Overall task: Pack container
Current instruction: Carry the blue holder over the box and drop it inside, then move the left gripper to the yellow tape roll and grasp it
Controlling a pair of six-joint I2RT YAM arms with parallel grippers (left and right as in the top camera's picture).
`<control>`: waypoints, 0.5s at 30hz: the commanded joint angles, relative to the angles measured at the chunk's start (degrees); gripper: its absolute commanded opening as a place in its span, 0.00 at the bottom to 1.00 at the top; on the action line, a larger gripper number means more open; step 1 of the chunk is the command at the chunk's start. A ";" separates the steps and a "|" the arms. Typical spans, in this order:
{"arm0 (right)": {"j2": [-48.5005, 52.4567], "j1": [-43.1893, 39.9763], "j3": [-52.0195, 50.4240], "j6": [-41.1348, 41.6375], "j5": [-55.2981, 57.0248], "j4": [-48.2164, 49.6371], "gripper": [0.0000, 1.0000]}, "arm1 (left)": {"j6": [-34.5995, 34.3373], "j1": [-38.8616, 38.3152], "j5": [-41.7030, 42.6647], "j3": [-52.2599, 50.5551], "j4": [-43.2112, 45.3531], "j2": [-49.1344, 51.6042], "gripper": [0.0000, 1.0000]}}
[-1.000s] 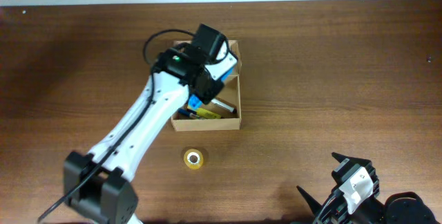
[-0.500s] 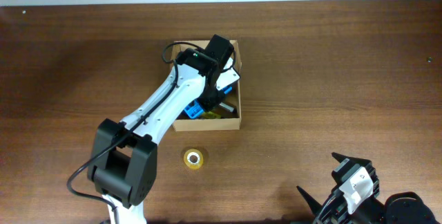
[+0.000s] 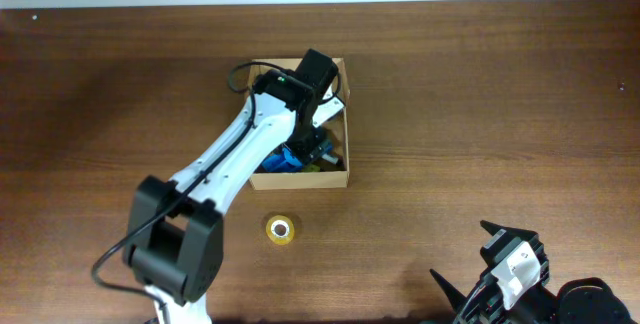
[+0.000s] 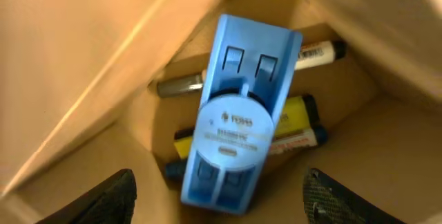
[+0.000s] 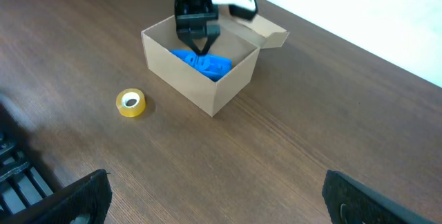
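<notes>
Two spread fingers of my left gripper (image 4: 221, 193) hang empty over the tan cardboard box (image 3: 300, 180), upper centre of the overhead view. Its thin flap (image 5: 273, 36) could snag my wrist. Inside, the smooth blue plastic case (image 4: 238, 134) lies across round markers (image 4: 314, 51) and could rock or slide. My right gripper (image 5: 214, 189), lower right, is spread and idle.

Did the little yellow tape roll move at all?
No. The yellow tape roll stays put, with the same gap between it and the cardboard box as before.
</notes>
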 commanded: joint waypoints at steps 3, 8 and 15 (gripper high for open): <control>0.00 0.00 -0.09 0.52 0.48 0.13 0.99 | -21.07 0.11 2.62 0.68 -4.17 -11.17 0.79; 0.00 0.00 -0.09 0.52 0.48 0.13 0.99 | -37.00 -0.04 3.04 -1.03 -9.60 -17.64 0.80; 0.00 0.00 -0.09 0.52 0.48 0.13 0.99 | -53.96 -2.56 5.60 -17.59 -6.43 -30.08 0.79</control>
